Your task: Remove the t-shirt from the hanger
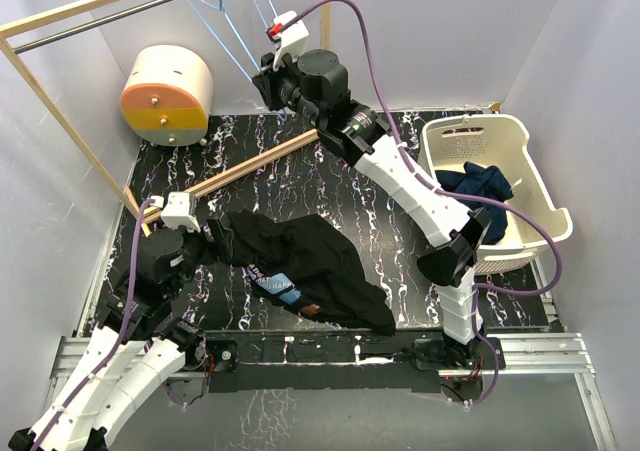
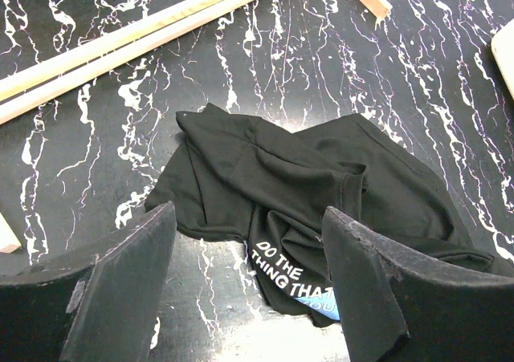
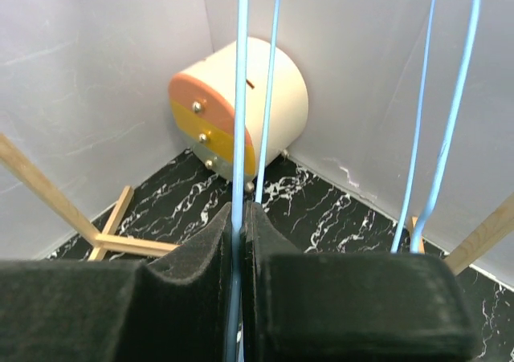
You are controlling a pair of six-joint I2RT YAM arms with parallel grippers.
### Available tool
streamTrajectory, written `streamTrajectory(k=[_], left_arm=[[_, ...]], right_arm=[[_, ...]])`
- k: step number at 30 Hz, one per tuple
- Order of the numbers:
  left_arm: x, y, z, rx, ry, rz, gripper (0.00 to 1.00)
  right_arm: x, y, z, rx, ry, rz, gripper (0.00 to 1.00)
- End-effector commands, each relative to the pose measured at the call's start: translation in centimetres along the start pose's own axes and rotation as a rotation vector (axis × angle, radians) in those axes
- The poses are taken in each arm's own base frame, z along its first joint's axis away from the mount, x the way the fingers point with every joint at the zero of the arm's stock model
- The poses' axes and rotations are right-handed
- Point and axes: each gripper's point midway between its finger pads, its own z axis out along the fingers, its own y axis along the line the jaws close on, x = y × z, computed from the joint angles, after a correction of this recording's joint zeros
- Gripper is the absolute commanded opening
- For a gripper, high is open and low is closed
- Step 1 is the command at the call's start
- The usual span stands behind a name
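A: From the top, where was the shirt [image 1: 310, 266]?

B: Off the hanger [image 1: 232, 33] and heaped on the table [image 1: 230, 141], around 7 o'clock from its middle. The hanger hung at 12 o'clock with no cloth on it. The left claw [image 1: 213, 233] sat at the shirt's 9 o'clock end. The right claw [image 1: 265, 71] was up at the hanger.

A: Left wrist?

B: Jaws wide apart with nothing in them. The shirt lay crumpled on the table beyond them, toward 12 o'clock, white print at its near edge.

A: Right wrist?

B: Jaws shut tight on one blue wire of the hanger. More blue wire ran at 2 o'clock.

A: How would the shirt handle?

B: Light and limp, I'd judge, so it would sag and drag. Pinch a raised fold or the hem, not flat cloth.
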Motion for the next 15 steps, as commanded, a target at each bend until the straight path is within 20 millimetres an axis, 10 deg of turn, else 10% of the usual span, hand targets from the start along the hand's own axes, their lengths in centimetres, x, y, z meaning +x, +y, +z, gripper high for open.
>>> streamTrajectory(k=[1,15], left_arm=[[0.0,0.2,0.0,-0.010,-0.001,0.003,0.72],[0.0,0.4,-0.1,-0.022,-0.003,0.000,0.72]], right_arm=[[-7.2,-0.1,-1.1,-0.023,-0.210,0.040,0.08],[-5.7,-1.1,2.0,-0.049,-0.221,0.103,0.08]])
